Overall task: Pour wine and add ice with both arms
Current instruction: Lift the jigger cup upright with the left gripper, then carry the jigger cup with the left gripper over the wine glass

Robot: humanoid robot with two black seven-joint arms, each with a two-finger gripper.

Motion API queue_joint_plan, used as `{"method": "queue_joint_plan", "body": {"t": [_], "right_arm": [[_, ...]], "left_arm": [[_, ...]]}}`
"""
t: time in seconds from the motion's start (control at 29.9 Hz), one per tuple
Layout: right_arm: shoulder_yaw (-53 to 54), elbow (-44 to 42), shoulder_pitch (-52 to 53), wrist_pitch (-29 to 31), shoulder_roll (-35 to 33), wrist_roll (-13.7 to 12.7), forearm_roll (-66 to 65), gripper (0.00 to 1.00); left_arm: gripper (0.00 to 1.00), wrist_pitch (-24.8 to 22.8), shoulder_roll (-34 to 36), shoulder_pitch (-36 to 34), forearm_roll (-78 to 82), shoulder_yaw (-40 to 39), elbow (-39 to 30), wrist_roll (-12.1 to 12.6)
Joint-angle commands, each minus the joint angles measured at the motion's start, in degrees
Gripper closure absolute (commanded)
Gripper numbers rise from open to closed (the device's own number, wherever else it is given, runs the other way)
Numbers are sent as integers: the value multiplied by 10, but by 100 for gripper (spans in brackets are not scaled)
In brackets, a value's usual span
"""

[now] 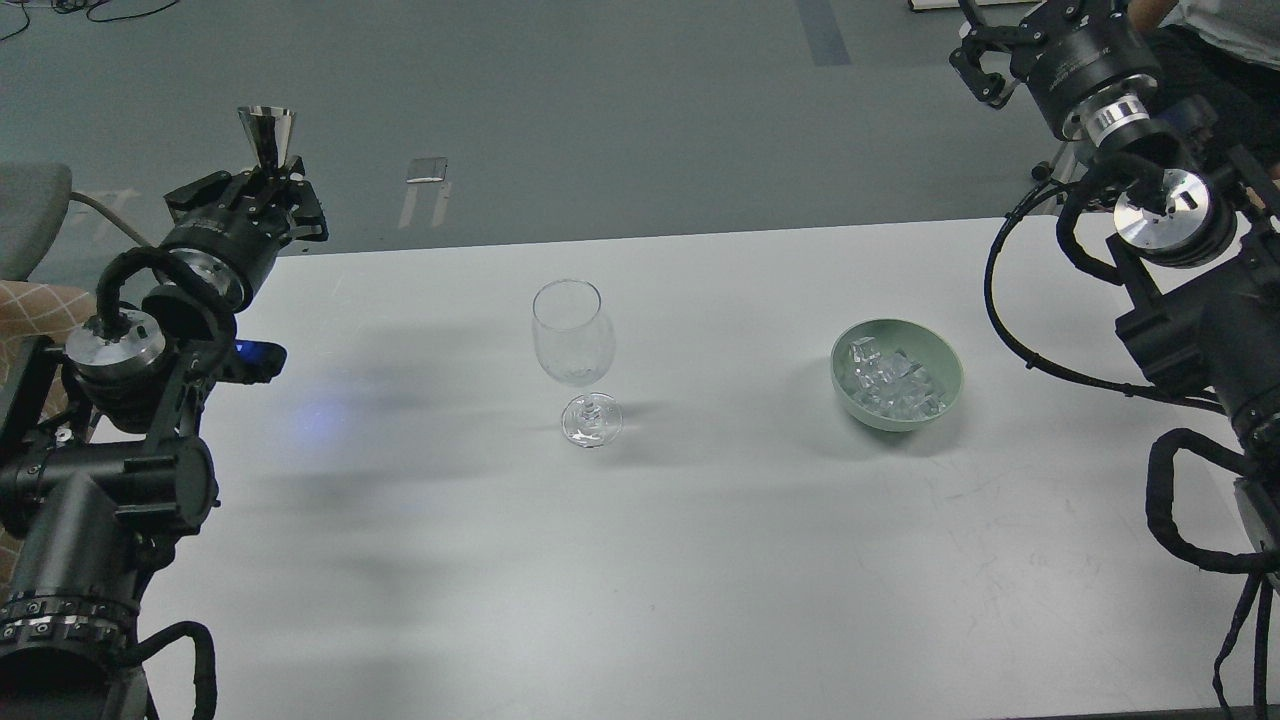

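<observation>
Left gripper (268,178) pinching a steel jigger (266,135) far left; right gripper (985,60) far right — spread unclear. Ice (892,385) in bowl (940,352), right of glass (573,338) — tall, easily toppled by a careless pour

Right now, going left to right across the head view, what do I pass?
left gripper holding a small metal cup → wine glass → green bowl of ice → right gripper
</observation>
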Motion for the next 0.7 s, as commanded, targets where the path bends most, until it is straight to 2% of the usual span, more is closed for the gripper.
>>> {"method": "queue_joint_plan", "body": {"t": [0.0,0.17,0.27,0.67], "right_arm": [[0,0,0,0,0,0,0,0],[0,0,0,0,0,0,0,0],[0,0,0,0,0,0,0,0],[0,0,-1,0,-1,0,0,0]], "left_arm": [[97,-3,5,34,0,5,-61,2],[99,-5,7,84,1,14,-144,21],[100,-4,3,113,1,14,-193,40],[97,-1,0,203,9,61,-320,42]]}}
